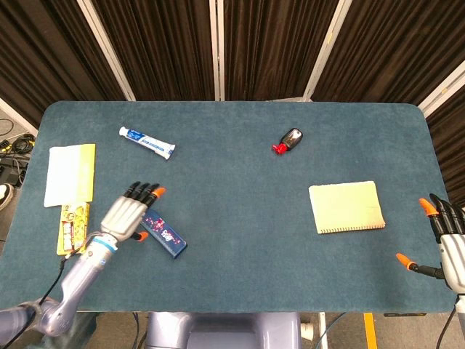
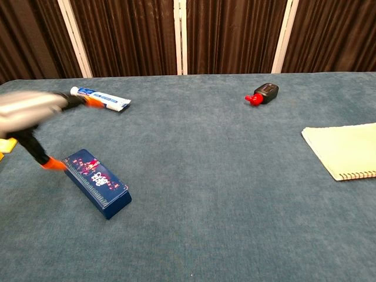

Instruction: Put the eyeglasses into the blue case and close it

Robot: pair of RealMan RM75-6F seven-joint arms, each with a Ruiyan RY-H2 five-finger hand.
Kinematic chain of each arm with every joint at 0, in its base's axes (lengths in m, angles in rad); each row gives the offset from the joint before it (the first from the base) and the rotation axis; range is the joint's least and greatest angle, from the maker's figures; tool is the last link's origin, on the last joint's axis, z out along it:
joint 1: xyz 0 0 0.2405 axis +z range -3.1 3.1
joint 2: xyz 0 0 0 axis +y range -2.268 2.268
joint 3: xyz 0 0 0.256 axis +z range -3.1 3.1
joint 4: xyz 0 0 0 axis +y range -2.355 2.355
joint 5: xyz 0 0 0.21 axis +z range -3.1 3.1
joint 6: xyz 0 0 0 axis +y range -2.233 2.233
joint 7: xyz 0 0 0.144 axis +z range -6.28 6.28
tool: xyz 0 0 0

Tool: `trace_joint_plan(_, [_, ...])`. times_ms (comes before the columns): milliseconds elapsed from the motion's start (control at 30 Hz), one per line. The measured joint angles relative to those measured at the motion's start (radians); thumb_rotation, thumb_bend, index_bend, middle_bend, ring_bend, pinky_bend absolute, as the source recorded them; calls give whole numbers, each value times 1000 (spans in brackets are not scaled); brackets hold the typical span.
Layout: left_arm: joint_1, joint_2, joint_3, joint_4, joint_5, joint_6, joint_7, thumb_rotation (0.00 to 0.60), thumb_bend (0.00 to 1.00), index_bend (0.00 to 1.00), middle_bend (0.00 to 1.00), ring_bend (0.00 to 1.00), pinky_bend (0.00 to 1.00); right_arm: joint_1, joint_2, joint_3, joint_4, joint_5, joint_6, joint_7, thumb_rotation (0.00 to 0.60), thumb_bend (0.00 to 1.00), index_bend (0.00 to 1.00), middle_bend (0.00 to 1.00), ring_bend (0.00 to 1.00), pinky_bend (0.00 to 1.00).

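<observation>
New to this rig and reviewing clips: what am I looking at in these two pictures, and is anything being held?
A two-armed robot with finger hands sits at a blue-covered table. The head view looks down from above; the chest view looks across from lower down.

The left hand is open, its fingers spread beside the closed blue case, holding nothing. It is blurred in the chest view. The right hand waits open at the table's right edge.

Also on the table: a toothpaste tube, a small black bottle with a red cap, a pale yellow notebook and yellow packets. No eyeglasses are visible.
</observation>
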Motion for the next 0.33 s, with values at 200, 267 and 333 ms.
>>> trace_joint_plan(200, [139,107,23,-103,54,225,-12,600,0,0,0,0,0,-4,-1,1,13,-11,15,19,600,0,0,0,0,0])
trace_joint_plan(267, [196,142,36,-125,77,300,-15,600,0,0,0,0,0,-4,-5,3,20,-15,22,24,600,0,0,0,0,0])
trace_joint_plan(333, [243,165,48,-138,98,356,-25,600,0,0,0,0,0,-4,-10,4,29,-20,26,26,600,0,0,0,0,0])
